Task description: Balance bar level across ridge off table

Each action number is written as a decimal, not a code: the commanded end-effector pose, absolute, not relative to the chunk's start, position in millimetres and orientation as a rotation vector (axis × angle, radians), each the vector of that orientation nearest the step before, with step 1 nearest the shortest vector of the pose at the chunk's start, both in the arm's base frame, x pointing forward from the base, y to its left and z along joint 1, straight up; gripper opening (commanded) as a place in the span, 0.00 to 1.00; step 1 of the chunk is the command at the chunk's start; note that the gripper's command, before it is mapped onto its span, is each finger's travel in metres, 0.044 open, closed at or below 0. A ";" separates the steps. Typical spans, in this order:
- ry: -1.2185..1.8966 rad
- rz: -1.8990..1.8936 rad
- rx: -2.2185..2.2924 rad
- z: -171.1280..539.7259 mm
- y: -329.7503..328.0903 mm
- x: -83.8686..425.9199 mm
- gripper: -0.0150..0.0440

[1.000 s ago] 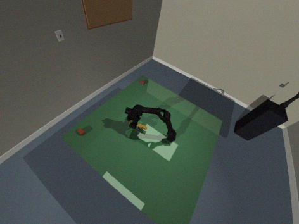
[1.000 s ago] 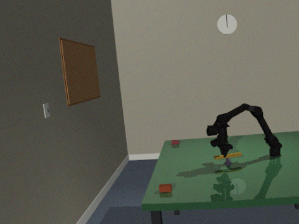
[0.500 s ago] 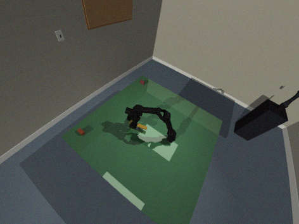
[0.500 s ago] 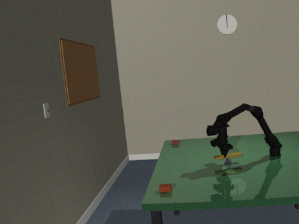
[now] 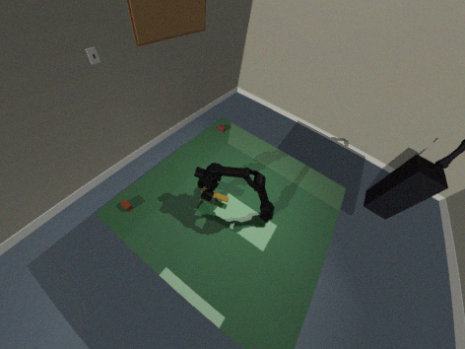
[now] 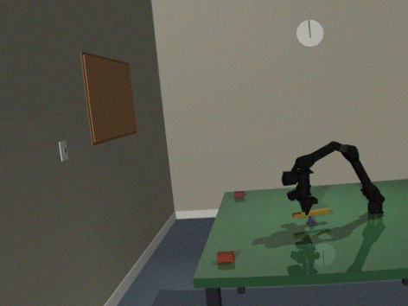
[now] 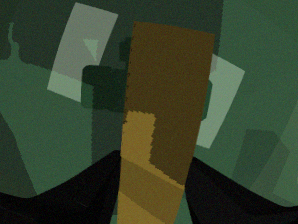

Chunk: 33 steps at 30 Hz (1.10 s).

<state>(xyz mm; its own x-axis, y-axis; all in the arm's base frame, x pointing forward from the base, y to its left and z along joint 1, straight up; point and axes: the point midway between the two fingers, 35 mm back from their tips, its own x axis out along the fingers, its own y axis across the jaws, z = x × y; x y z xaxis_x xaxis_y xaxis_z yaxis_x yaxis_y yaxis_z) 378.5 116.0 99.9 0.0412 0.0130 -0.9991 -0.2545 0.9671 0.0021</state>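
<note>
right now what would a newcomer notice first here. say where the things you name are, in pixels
The bent black arm over the green table (image 5: pixel 187 256) (image 6: pixel 259 242), its gripper (image 6: pixel 307 213) (image 7: pixel 153 161) clamped on a yellow bar (image 5: pixel 221 197) (image 6: pixel 321 212) (image 7: pixel 170 85) above a small purple ridge (image 6: pixel 311 221). Then the orange block (image 5: pixel 126 205) (image 6: pixel 226 257) near the table's edge, and the white clock (image 6: pixel 309 33) high on the wall.

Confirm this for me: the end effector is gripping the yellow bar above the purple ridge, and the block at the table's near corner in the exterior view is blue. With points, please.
The block (image 5: pixel 126 205) (image 6: pixel 226 257) is orange-red, not blue; the exterior view shows it. The rest stands: the end effector (image 6: pixel 307 213) (image 7: pixel 153 161) grips the yellow bar (image 5: pixel 221 197) (image 6: pixel 319 212) (image 7: pixel 167 85) above the purple ridge (image 6: pixel 311 221).
</note>
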 end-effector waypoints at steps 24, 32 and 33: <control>1.519 0.207 -0.195 99.8 115.9 378.5 0.54; 1.519 0.207 -0.195 99.8 115.9 378.5 0.54; 1.519 0.207 -0.195 99.8 115.9 378.5 0.54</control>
